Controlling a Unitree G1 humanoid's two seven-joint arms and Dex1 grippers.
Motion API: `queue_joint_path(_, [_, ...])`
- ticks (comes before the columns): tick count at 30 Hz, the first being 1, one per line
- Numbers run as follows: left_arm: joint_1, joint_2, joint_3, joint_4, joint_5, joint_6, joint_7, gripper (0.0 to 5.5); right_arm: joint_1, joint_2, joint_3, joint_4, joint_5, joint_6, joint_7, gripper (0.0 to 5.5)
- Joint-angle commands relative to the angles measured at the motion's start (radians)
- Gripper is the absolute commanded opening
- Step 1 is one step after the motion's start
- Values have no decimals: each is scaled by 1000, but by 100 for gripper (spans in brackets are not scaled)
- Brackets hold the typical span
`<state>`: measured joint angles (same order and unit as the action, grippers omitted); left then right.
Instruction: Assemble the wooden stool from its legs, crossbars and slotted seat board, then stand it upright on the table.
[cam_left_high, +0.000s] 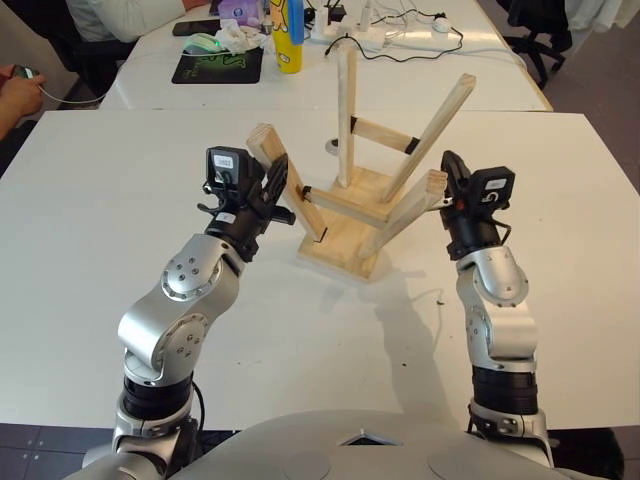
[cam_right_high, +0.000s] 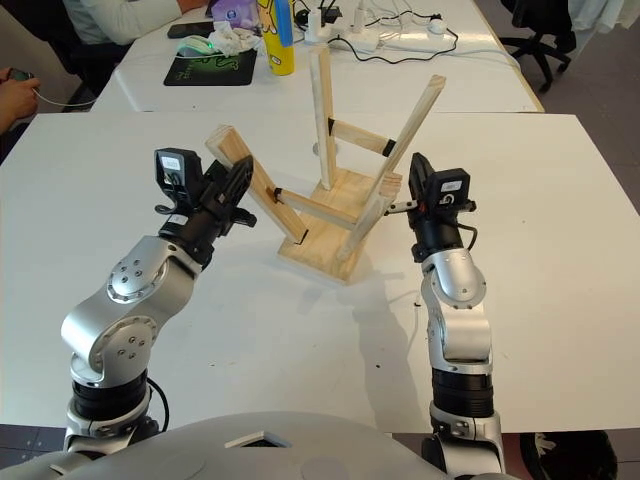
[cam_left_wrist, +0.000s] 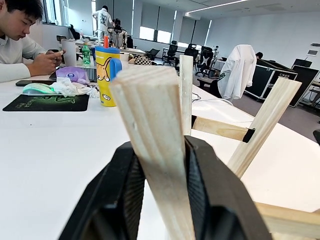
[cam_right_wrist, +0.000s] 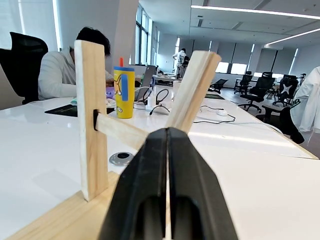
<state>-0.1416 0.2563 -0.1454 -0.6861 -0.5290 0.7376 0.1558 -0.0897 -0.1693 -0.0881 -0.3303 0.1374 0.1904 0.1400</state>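
Note:
The wooden stool stands upside down at the table's middle, its seat board (cam_left_high: 338, 250) on the tabletop and its legs pointing up. Crossbars (cam_left_high: 382, 135) join the legs. My left gripper (cam_left_high: 276, 192) is shut on the left splayed leg (cam_left_high: 268, 146); in the left wrist view that leg (cam_left_wrist: 155, 135) sits between the black fingers (cam_left_wrist: 122, 192). My right gripper (cam_left_high: 446, 192) is at the tip of the near right leg (cam_left_high: 412, 212). Its fingers (cam_right_wrist: 147, 190) are pressed together with nothing between them, and a leg (cam_right_wrist: 192, 87) rises just beyond them.
A round grommet (cam_left_high: 332, 147) sits in the tabletop behind the stool. On the table behind are a yellow cup (cam_left_high: 288, 35), a black mouse pad (cam_left_high: 218, 65) and a power strip with cables (cam_left_high: 400, 35). White tabletop (cam_left_high: 100, 220) lies open on both sides.

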Motion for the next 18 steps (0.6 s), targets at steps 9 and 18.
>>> queue_joint_path(9, [16, 102, -73, 120, 112, -4, -168, 106, -357, -131, -93, -139, 354, 296, 149, 0])
queue_joint_path(18, [41, 96, -59, 121, 138, -23, -151, 106, -1022, -552, 84, 427, 563, 832, 654, 41])
